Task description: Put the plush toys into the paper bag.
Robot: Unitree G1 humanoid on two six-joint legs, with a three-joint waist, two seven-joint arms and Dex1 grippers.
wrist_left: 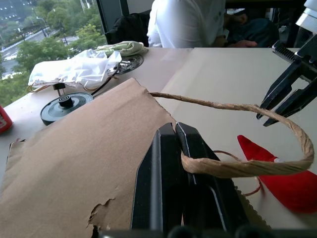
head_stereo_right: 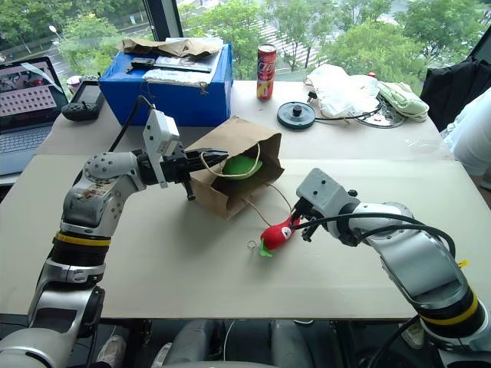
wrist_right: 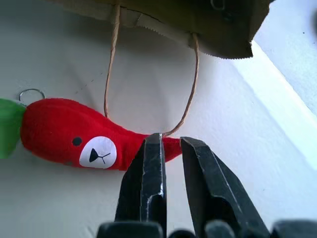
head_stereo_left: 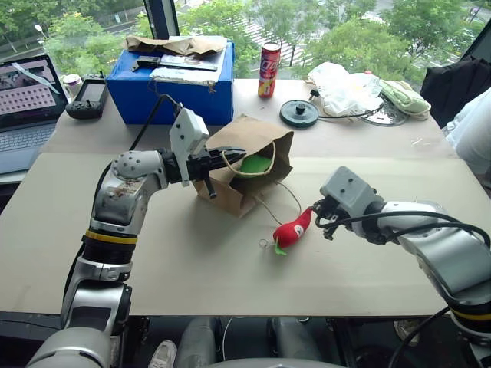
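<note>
- About half done, I judge: the bright green rounded plush blob [head_stereo_left: 256, 163] sits inside my plain brown kraft paper bag [head_stereo_left: 247, 138], which lies on its side on the desk [head_stereo_left: 192, 261].
- Left to do: the red chili-pepper plush toy [head_stereo_left: 294, 228] lies just outside the bag's mouth.
- My left pincer [wrist_left: 177, 148] is clamped on the bag's tan twine handle [wrist_left: 237, 166].
- My right pincer [wrist_right: 171, 148] is slightly parted at the chili's tip, gripping nothing.

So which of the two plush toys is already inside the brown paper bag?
The bright green rounded plush toy: it sits inside the brown paper bag's mouth. The red chili-pepper plush toy lies on the table outside.
</note>
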